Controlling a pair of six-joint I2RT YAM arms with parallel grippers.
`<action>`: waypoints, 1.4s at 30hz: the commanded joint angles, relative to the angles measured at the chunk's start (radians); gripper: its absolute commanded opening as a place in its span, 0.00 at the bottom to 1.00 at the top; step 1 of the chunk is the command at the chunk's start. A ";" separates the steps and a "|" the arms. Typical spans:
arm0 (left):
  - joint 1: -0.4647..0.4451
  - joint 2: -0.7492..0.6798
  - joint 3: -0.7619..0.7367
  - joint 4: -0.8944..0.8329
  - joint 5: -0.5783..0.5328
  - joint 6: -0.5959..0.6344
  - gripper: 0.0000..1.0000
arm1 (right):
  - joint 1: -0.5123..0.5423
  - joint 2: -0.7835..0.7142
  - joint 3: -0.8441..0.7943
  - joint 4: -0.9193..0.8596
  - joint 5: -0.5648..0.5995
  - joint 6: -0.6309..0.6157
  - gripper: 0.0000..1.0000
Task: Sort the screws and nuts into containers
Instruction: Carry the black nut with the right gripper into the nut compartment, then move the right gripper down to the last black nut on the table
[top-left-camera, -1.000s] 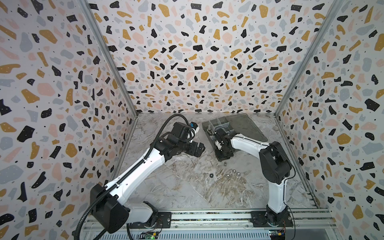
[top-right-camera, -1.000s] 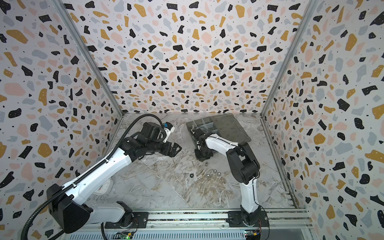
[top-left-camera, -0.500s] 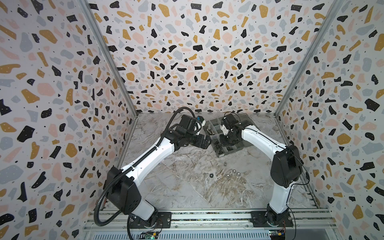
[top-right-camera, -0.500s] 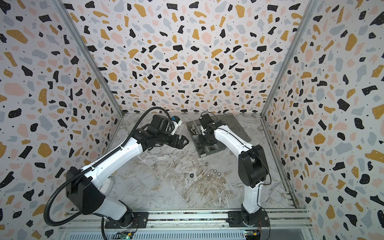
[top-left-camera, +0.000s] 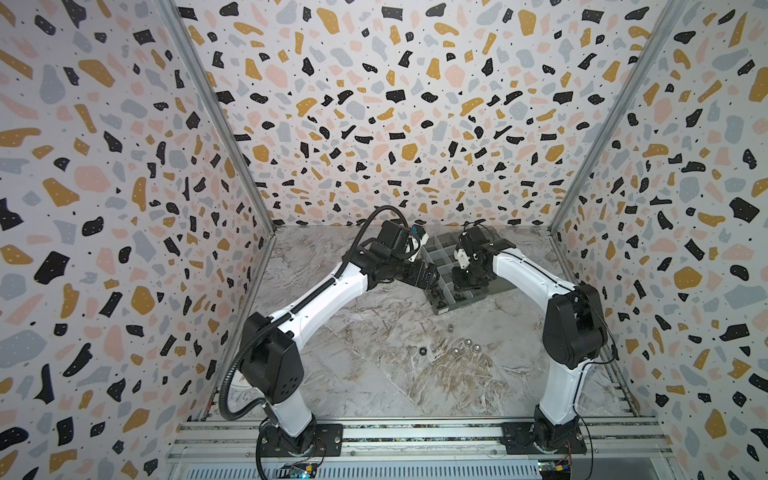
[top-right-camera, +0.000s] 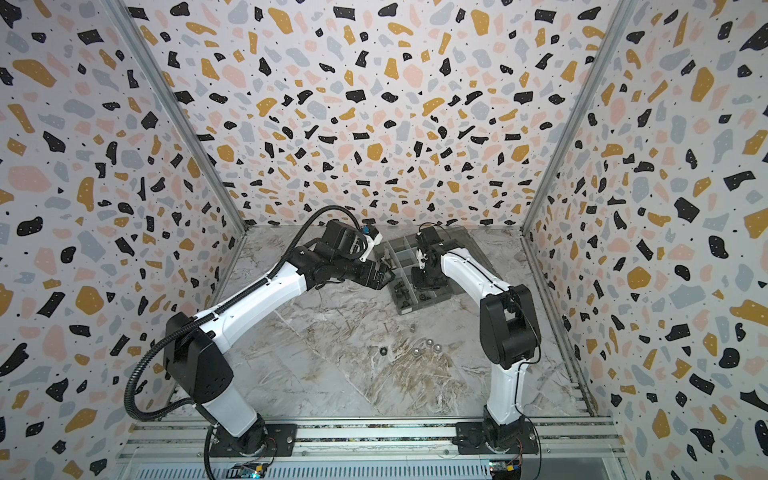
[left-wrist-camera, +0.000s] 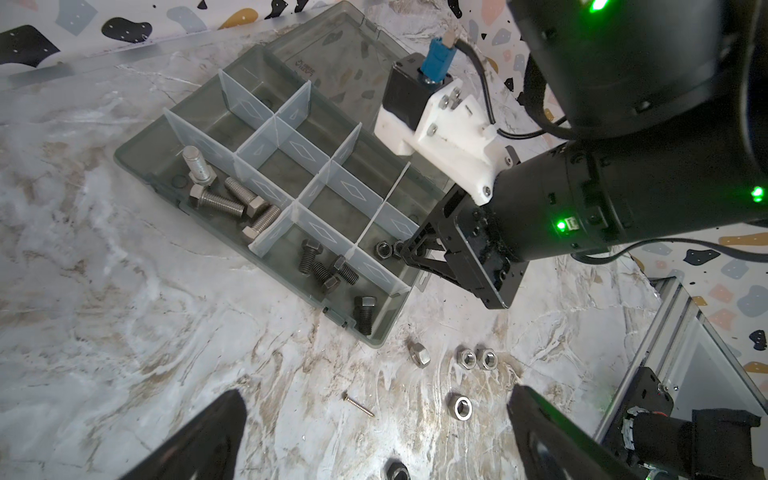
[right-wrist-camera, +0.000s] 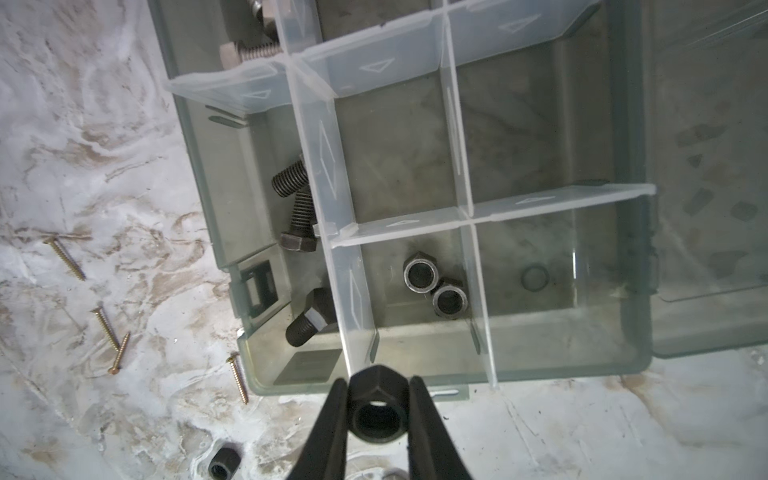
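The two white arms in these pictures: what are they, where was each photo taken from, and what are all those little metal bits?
They are two robot arms, each ending in a pair of jaws. The two wide pictures come from twin cameras overhead and show nearly the same scene: the left arm and the right arm reaching towards a smoky-grey organiser box. The two close-ups come from a small camera on each wrist.

Inside the box lie silver bolts, black bolts and two black nuts, in separate compartments. On the marble-look table lie loose silver nuts and some thin brass-coloured screws.

The right arm's jaws pinch one black nut beside the compartment with the other black nuts. The left arm's jaws stand wide open and empty.
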 joint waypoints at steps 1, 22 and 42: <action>-0.003 0.018 0.046 -0.001 0.018 0.005 1.00 | -0.009 0.010 -0.005 -0.004 -0.016 -0.024 0.27; -0.011 -0.264 -0.211 -0.098 -0.087 0.019 1.00 | 0.134 -0.186 -0.136 -0.041 -0.083 -0.024 0.45; -0.088 -0.875 -0.691 -0.073 -0.052 -0.274 1.00 | 0.435 -0.252 -0.446 0.159 -0.104 0.170 0.45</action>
